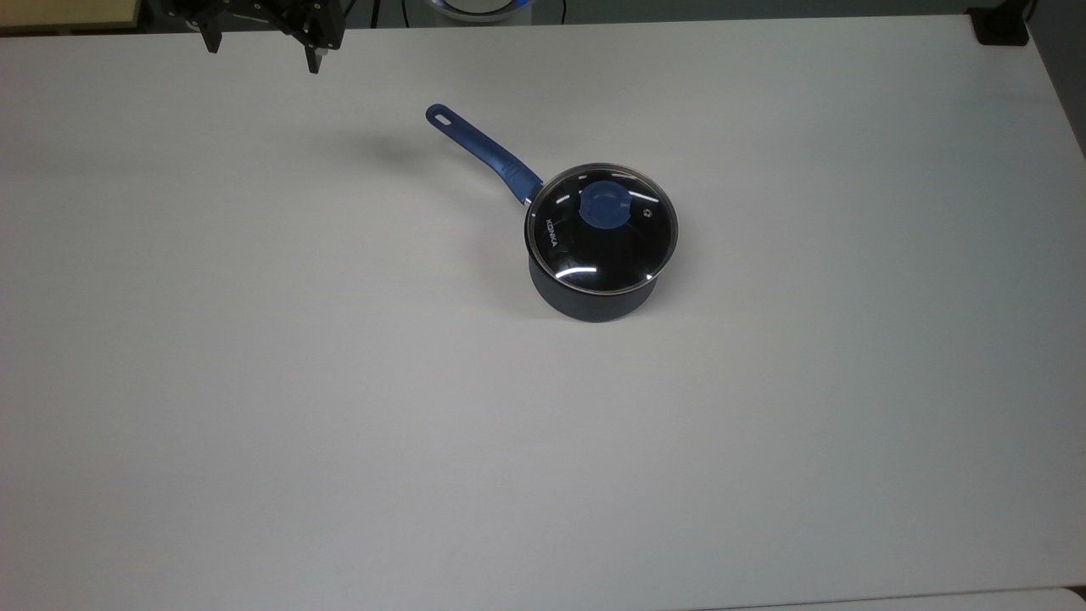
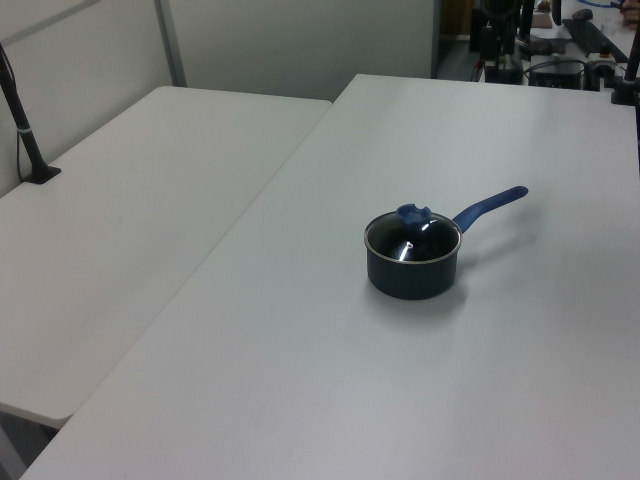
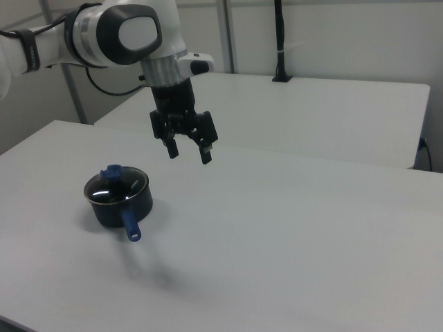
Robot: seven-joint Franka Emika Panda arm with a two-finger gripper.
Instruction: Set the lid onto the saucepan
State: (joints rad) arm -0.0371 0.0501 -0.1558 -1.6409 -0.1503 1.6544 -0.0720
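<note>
The dark navy saucepan [image 1: 594,297] stands on the white table, its long blue handle [image 1: 479,148] pointing to the top view's upper left. The glass lid [image 1: 564,246] with its blue knob [image 1: 605,206] sits flat on the saucepan's rim. The same saucepan [image 2: 412,272] [image 3: 116,205] and lid [image 2: 412,240] [image 3: 111,187] show in the left and right views. My gripper [image 1: 261,53] [image 3: 189,154] hangs open and empty high above the table, well away from the pan, at the top view's upper left.
A second white table [image 2: 120,220] adjoins at the left view's left. A black post [image 3: 279,41] stands on the far table in the right view. Dark equipment [image 2: 520,40] lies beyond the table's far edge in the left view.
</note>
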